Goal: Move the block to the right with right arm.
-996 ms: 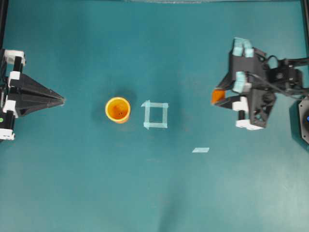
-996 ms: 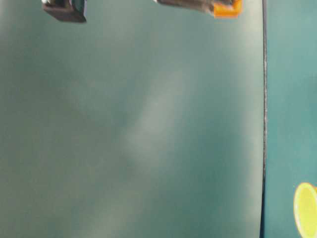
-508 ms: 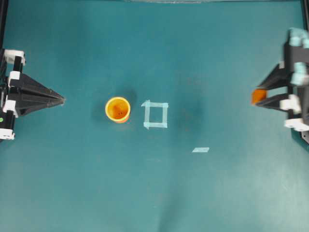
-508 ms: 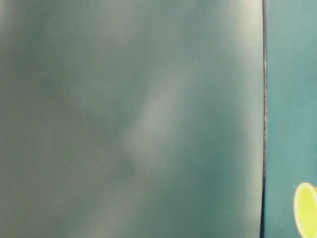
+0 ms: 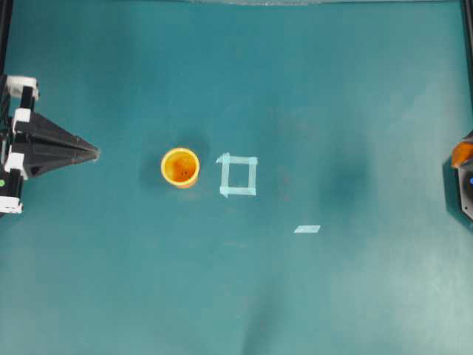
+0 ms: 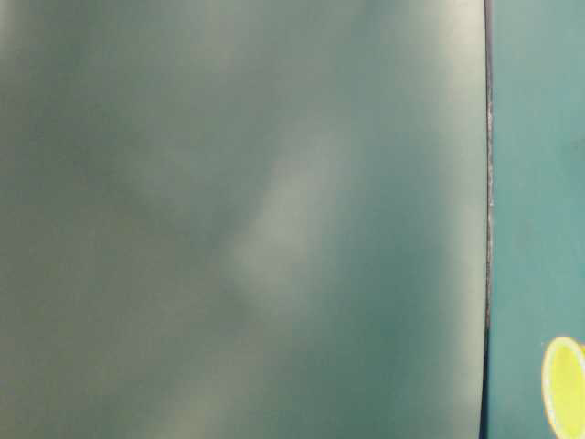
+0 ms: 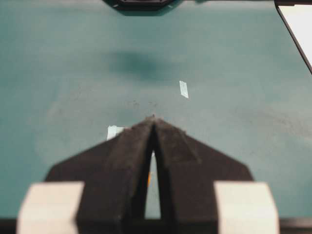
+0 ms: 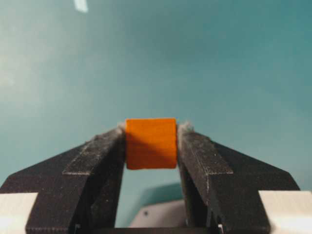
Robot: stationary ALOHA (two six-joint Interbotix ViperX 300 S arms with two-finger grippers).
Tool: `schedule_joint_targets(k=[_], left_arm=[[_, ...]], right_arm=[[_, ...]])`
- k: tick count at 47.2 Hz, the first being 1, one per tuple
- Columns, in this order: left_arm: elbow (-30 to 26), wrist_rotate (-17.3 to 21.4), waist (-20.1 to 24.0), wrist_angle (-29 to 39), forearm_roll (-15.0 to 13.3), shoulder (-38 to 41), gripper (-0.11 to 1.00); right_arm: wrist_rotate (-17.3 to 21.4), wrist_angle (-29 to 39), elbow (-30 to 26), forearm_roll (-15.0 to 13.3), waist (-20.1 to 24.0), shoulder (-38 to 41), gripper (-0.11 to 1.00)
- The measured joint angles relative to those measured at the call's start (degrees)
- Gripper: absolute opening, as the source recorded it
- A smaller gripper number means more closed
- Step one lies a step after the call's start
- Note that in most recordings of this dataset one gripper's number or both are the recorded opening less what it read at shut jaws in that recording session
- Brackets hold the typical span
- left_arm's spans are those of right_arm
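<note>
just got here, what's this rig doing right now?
The right gripper is clamped on the small orange block, held at the far right edge of the overhead view, off the table. The left gripper sits shut at the left side, idle. A yellow-orange cup stands mid-table beside a pale blue tape square, with a loose tape strip nearer the right. The block is not set down yet.

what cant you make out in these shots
- Right arm: in the overhead view only a sliver of the block shows at the right edge; the frame cuts off the rest.
- Whether the block is above the table or resting on it: the right wrist view shows it clamped in the right tool, not its height.
- Table-level view: mostly a blurred grey-green surface; only the cup's rim shows.
- Cup from the left wrist: hidden behind the left tool.
</note>
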Motion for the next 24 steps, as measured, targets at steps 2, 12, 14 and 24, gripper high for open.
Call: schedule_joint_targets(k=[2, 12, 14, 24], left_arm=[[0.0, 0.0, -0.09, 0.0, 0.0, 0.0, 0.0], [0.0, 0.0, -0.09, 0.0, -0.09, 0.0, 0.0], [0.0, 0.0, -0.09, 0.0, 0.0, 0.0, 0.0], [0.09, 0.0, -0.09, 0.0, 0.0, 0.0, 0.0]], right_arm=[[0.0, 0.88, 0.0, 0.0, 0.0, -0.97, 0.4], [0.0, 5.98, -0.18, 0.0, 0.0, -3.52, 0.4], [0.0, 6.59, -0.26, -0.09, 0.0, -3.78, 0.4], [0.09, 7.12, -0.79, 0.0, 0.0, -4.39, 0.4]])
